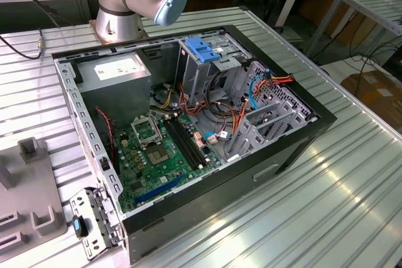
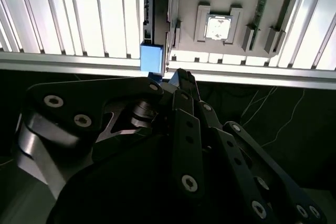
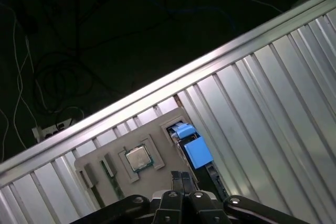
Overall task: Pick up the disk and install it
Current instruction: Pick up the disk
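In first wrist view, pincer (image 3: 181,173) is closed w/ nothing btwn its fingers, hovering over the grey fixture (image 3: 157,132) on ribbed surface (image 3: 273,87). Disk (image 3: 197,150) stands on edge along fixture's side, blue bracket up, just beside pincer tips. CPU chip (image 3: 137,159) sits in fixture pocket nr disk.
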